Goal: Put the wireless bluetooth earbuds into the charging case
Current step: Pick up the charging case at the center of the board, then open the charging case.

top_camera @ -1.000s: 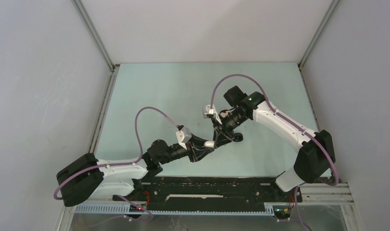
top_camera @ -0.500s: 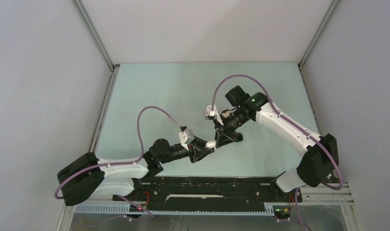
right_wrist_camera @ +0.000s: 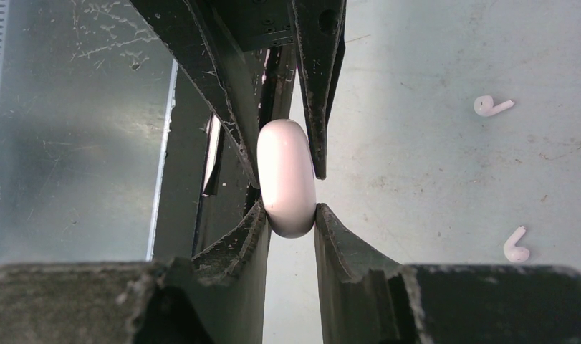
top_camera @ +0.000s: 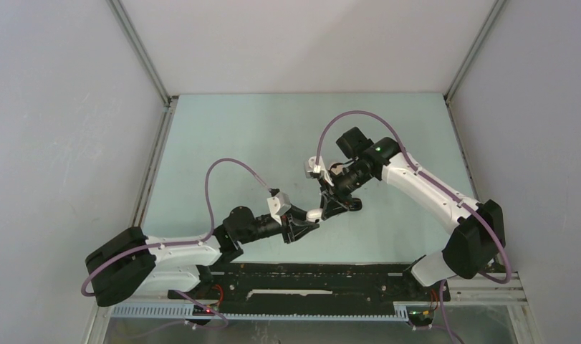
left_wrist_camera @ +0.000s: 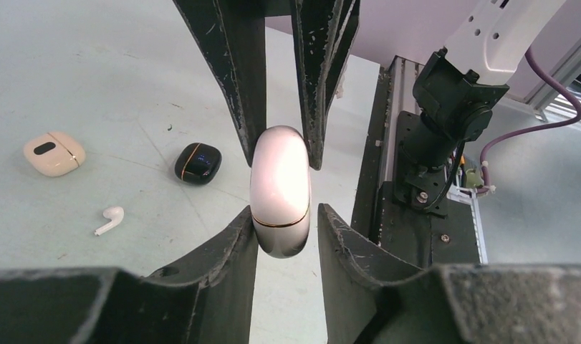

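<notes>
**The right gripper pinches the white charging case [left_wrist_camera: 280, 190]**

The white charging case is shut, with a thin gold seam around it, and is held over the table [left_wrist_camera: 94, 64]. The left gripper [left_wrist_camera: 287, 215] has its jaws slightly open around 1 end of the case. The right gripper [right_wrist_camera: 291, 211] clamps the opposite end, so the 2 pairs of fingers meet tip to tip around it. In the top view the case sits between the 2 wrists.

In the right wrist view 2 earbuds lie on the table well apart, the far earbud [right_wrist_camera: 493, 106] and the near earbud [right_wrist_camera: 516, 246]. The left wrist view shows a beige case [left_wrist_camera: 53, 153] and a black case [left_wrist_camera: 198, 163], both closed, with 1 white earbud [left_wrist_camera: 109, 220] near them.
</notes>
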Controlling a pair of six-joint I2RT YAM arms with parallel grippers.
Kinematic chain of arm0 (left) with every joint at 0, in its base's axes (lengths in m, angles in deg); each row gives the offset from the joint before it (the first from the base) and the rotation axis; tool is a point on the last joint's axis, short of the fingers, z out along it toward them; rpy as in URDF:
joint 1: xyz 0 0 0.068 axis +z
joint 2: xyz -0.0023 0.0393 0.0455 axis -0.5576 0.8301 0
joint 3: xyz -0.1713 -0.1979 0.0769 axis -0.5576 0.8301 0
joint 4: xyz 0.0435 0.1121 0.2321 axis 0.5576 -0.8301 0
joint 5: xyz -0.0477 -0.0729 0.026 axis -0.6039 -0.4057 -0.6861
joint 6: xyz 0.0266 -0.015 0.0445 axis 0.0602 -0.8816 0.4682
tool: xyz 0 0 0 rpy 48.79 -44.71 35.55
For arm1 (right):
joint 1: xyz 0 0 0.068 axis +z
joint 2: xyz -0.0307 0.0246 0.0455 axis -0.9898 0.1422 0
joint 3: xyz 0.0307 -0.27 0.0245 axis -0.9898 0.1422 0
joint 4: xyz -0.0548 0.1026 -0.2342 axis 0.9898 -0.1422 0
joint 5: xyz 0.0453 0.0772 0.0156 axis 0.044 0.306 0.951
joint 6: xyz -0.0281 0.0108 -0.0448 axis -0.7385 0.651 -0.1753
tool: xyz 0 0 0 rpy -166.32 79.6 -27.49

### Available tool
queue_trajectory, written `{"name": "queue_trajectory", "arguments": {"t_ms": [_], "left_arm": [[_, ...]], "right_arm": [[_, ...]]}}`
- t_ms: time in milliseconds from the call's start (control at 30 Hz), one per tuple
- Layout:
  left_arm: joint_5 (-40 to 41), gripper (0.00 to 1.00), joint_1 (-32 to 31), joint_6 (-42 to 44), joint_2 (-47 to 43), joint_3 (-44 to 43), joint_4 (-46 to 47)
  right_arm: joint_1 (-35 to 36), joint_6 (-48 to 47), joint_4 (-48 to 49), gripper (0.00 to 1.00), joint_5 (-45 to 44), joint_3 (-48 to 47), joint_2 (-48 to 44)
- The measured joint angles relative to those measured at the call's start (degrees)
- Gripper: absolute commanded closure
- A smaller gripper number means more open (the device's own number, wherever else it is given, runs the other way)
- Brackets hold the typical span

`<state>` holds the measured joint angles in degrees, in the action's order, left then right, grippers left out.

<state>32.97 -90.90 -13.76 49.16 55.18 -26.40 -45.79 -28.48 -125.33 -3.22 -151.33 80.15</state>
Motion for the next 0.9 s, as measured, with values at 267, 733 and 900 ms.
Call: {"name": "queue_trajectory", "arguments": {"t_ms": [267,733,900], "left_arm": [[-0.17,0.78,0.02,0.0,0.24,-0.02,0.0],[-0.81,1.0,0.0,1.97,2.62,0.28,3.39],[-1.25,1.0,-0.09,2.56,3.78,0.28,4.5]], "right_arm": [[0.0,-0.2,-0.37,0.89,-0.02,0.0,0.0],[-0.5,0.35,-0.5,0.63,0.61,0.0,0.0],[-2.49,1.99,-0.22,0.63,3.17,0.0,0.0]]}}
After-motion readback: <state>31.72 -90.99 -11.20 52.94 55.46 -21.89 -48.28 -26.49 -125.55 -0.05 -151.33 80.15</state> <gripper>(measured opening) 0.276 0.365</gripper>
